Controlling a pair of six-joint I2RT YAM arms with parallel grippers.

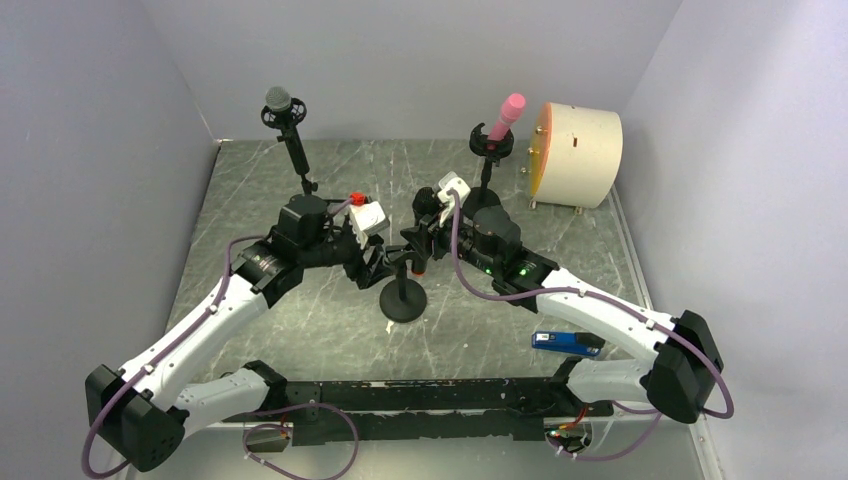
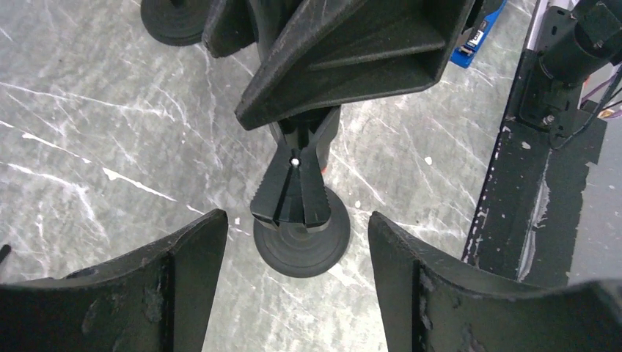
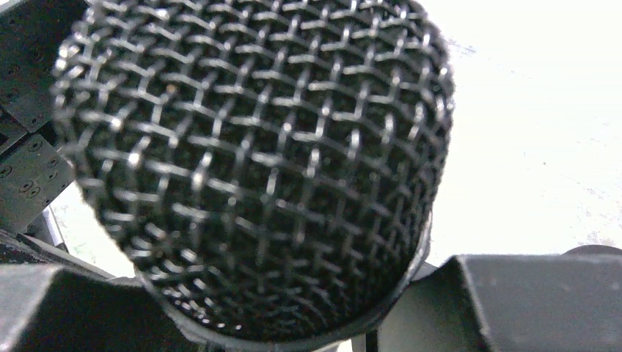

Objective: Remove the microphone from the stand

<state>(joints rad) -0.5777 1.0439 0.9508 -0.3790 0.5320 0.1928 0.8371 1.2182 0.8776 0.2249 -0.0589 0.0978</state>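
A black stand with a round base (image 1: 403,300) is at the table's centre, and both grippers meet over it. In the right wrist view a black mesh microphone head (image 3: 249,161) fills the frame just above my right gripper (image 3: 293,308), whose fingers (image 3: 513,293) close in on the microphone below the head. My right gripper (image 1: 418,252) is at the stand's top. My left gripper (image 1: 375,265) is beside the pole on the left. In the left wrist view my left gripper (image 2: 297,220) is open and empty. Beyond it are the stand's ribbed clip (image 2: 290,194) and base (image 2: 301,246).
A grey microphone on a stand (image 1: 278,98) is at the back left. A pink microphone on a stand (image 1: 508,113) is at the back right, beside a cream drum (image 1: 578,155). A blue object (image 1: 565,342) lies front right. A black rail (image 1: 430,395) runs along the near edge.
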